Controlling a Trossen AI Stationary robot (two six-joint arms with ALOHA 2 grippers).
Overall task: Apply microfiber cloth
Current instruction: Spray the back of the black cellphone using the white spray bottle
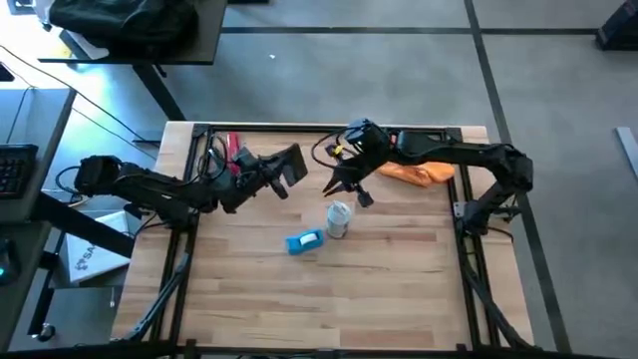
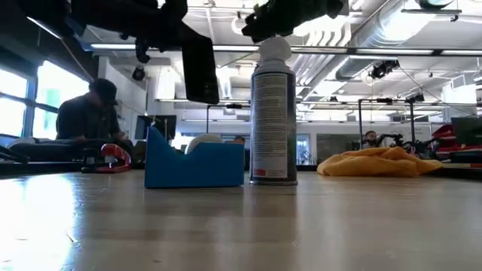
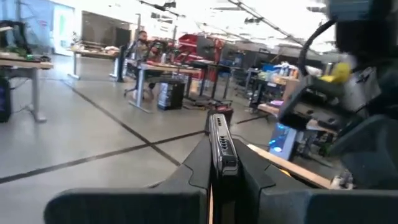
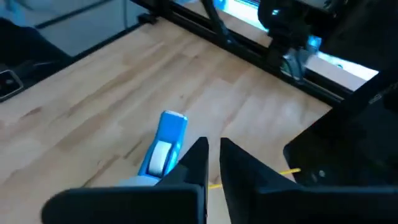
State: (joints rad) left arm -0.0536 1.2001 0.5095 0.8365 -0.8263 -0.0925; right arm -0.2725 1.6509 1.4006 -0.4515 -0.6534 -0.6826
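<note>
High view: microfiber cloth (image 1: 417, 174) (arm-covered partly)

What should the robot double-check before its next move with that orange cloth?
1. Flat black phone clamped in left gripper, raised off the table: ok.
2. Crumpled orange microfiber cloth lying free on the wooden table: ok.
3. Right gripper holding the cloth: not ok, empty.
4. Right gripper clear of the upright spray can: cannot tell, it hovers close.
5. Blue tape dispenser away from the cloth: ok.
</note>
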